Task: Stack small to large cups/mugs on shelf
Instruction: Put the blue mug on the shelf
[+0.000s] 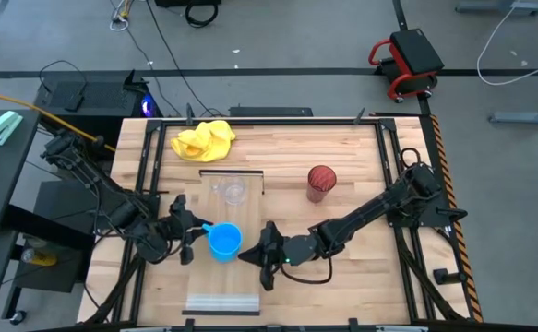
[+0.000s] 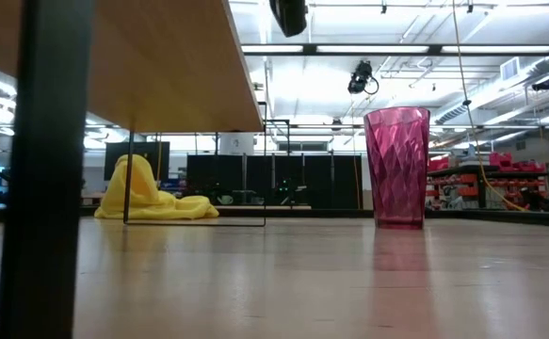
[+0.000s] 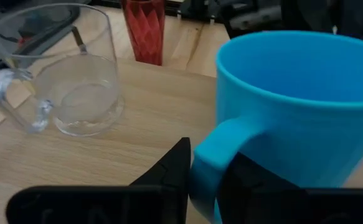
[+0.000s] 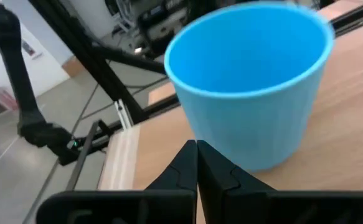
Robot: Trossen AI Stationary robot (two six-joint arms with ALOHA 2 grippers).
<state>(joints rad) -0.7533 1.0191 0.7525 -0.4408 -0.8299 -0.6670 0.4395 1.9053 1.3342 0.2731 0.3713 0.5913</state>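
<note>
The shelf (image 1: 222,300) is a long light wood plank raised above the table; from the low view its underside (image 2: 152,56) shows. A blue mug (image 1: 224,241) stands upright at its middle. My left gripper (image 1: 193,242) is shut on the mug's handle. My right gripper (image 1: 250,254) is shut, its tips (image 4: 197,149) close to the mug's opposite wall (image 4: 249,93). A clear cup (image 1: 233,192) with a handle stands on the shelf's far part. The dark red ribbed cup (image 1: 321,183) stands on the table right of the shelf. My left gripper pinches the blue mug's handle (image 3: 209,155) between its two fingers, coming at it nearly level from the table's left. The mug stays upright with its mouth up; its base is hidden in that view. My right gripper's shut tips stand at the mug's lower wall; whether they touch it I cannot tell.
A crumpled yellow cloth (image 1: 204,138) lies on the table near the far edge, left of the shelf's far end. A dark upright post (image 2: 43,169) stands near the low camera. Black rails (image 1: 384,175) run along the table's sides.
</note>
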